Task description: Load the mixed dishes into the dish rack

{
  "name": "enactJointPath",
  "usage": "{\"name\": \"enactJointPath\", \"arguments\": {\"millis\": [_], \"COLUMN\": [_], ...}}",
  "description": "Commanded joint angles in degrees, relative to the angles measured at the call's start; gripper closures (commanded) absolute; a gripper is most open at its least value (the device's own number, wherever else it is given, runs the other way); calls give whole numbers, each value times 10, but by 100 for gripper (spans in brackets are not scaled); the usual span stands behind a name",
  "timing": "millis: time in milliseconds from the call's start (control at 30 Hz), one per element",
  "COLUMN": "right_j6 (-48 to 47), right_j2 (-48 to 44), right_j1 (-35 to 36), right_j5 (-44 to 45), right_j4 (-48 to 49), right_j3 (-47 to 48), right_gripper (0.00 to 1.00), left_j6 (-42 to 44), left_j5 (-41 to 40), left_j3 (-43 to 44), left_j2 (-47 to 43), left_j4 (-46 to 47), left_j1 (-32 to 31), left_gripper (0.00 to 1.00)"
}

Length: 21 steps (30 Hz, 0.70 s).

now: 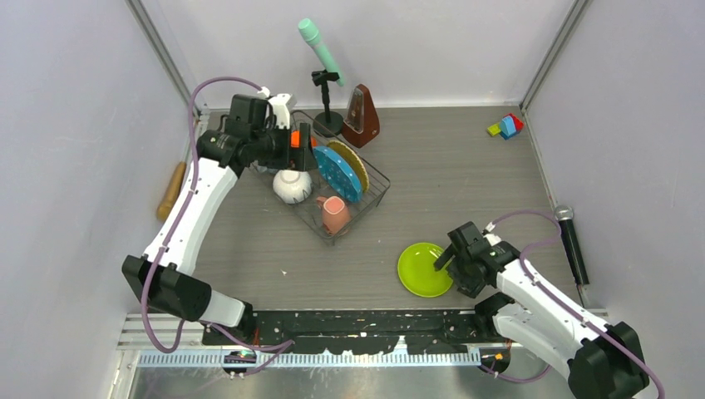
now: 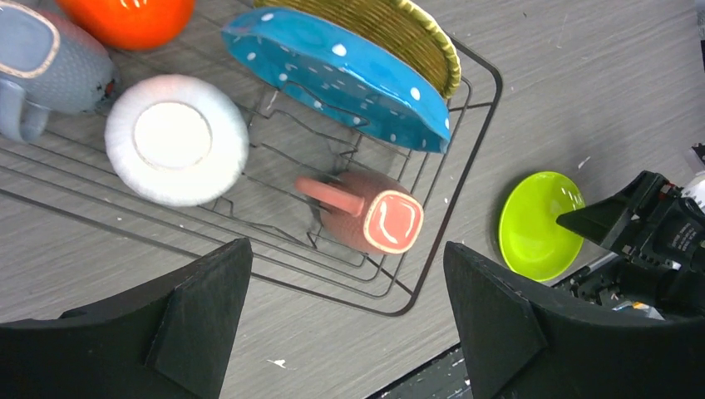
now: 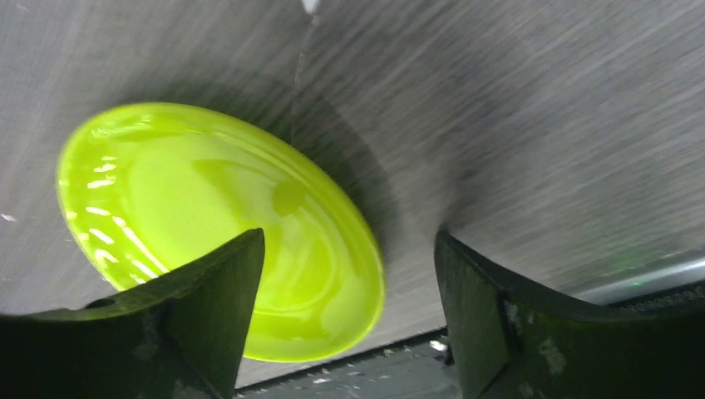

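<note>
The dark wire dish rack holds the orange bowl, the yellow woven-look plate, the blue white-dotted plate, the white bowl turned upside down, and the pinkish-tan mug upside down. The left wrist view shows the rack, the small grey mug in it, the white bowl and the tan mug. My left gripper is open and empty above the rack. The lime-green plate lies on the table. My right gripper is open, with the plate's right rim between its jaws.
A brown metronome and a black stand with a teal microphone stand behind the rack. Coloured blocks sit at the far right. A black microphone lies along the right wall, and a wooden handle along the left.
</note>
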Motion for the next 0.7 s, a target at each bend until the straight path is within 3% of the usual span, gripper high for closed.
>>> {"name": "enactJointPath", "arguments": {"millis": [0,100,167,300,367,667], "right_j6": [43,49,50,47,39,-26], "right_j2": [-17,-33,-42,-51,-59,-83], "right_j1": [0,0,0,0,0,0], "right_j5": [-31,-34,-32,-28,-27,-5], "right_j4": [72,88,89,86,92,62], "right_j3": [-38,-44,-42,-28,-24,64], "right_gripper": [22,36,60,94,99,100], "left_j6": [-9,-9,-12,-17,-21,-92], "left_j5": [32,35,42,53,57,150], "left_j3": [-17,-25,-31,-41,-43,-82], "left_j2": [-42,-48,-52,-56,-57,-67], "left_j4": [4,3,3,8,11,58], "left_j1": [2,2,2,2,2,1], "left_gripper": [12,12,12,12,12,14]}}
